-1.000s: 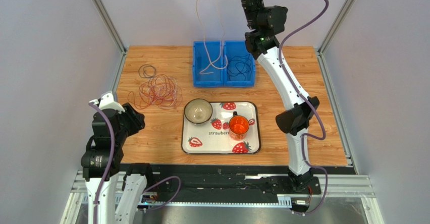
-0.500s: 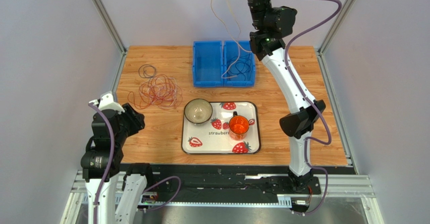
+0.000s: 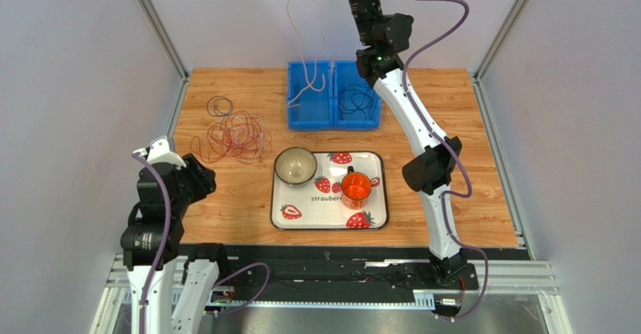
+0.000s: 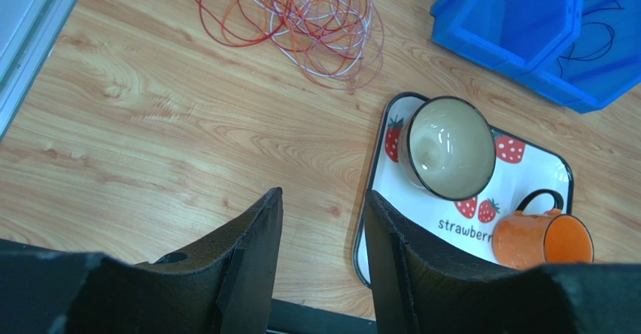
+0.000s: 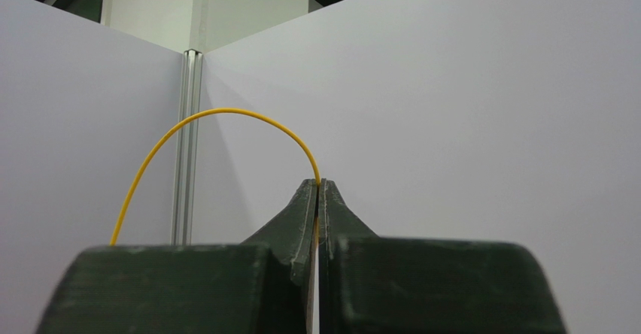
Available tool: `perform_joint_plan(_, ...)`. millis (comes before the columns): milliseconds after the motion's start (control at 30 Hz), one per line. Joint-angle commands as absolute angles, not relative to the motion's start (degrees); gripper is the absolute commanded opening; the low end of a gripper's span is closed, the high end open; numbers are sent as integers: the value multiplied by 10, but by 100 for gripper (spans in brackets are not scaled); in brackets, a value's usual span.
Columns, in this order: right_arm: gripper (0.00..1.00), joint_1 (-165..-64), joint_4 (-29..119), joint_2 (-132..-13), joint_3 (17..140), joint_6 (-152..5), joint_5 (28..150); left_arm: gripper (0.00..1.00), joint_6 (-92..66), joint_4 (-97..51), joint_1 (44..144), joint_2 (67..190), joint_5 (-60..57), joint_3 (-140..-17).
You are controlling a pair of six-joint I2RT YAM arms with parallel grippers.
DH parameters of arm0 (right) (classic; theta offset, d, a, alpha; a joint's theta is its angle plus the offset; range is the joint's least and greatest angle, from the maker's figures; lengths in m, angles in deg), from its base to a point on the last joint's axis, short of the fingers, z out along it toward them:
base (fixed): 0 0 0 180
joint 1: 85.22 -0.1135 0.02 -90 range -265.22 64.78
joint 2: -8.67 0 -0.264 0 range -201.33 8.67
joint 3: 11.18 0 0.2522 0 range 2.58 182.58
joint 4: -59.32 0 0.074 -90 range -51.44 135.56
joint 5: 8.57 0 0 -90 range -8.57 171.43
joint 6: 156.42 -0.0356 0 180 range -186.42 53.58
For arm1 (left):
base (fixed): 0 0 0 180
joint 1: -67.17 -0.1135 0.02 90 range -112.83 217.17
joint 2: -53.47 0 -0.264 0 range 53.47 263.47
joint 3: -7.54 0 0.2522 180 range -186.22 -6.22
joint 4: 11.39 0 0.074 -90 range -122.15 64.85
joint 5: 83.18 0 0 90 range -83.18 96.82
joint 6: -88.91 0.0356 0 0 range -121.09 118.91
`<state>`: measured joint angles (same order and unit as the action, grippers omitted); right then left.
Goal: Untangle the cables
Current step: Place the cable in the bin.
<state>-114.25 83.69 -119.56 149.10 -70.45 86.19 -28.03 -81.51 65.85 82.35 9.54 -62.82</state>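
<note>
So I'd say partway: right claw [image 5: 317, 187] pinches a yellow cable [image 5: 226, 110] over the blue bin [image 3: 332, 122], left claw [image 4: 323, 197] half-open and empty, tangle [image 3: 235, 135] at 10 o'clock undone.

Red, orange and white cables [image 3: 232, 136] lie tangled on the table [image 3: 451, 123]; a dark loop [image 3: 220, 106] just beside; a dark coil [image 3: 356, 101] in the bin's [image 3: 333, 121] right compartment; a yellow cable [image 5: 226, 110] hangs into the left.

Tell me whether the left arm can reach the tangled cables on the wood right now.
Probably yes: the left claw stands open, only bare wood lies between it and the cables, and the tray sits aside.
</note>
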Motion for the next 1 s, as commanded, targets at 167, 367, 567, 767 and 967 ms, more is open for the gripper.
perform_joint_plan(167, 0, -1134, 884, -1279, 1514, -676, 846, 52, -288, -811, 655, 834, 100, -628)
perform_joint_plan(367, 0, -1121, 878, -1306, 1479, -707, 841, 52, -289, -812, 655, 840, 102, -629)
perform_joint_plan(567, 0, -1120, 865, -1308, 1439, -734, 845, 52, -289, -812, 654, 840, 102, -629)
perform_joint_plan(767, 0, -1122, 824, -1297, 1407, -780, 815, 52, -288, -811, 653, 836, 102, -628)
perform_joint_plan(967, 0, -1140, 796, -1277, 1341, -771, 786, 52, -287, -810, 654, 832, 99, -628)
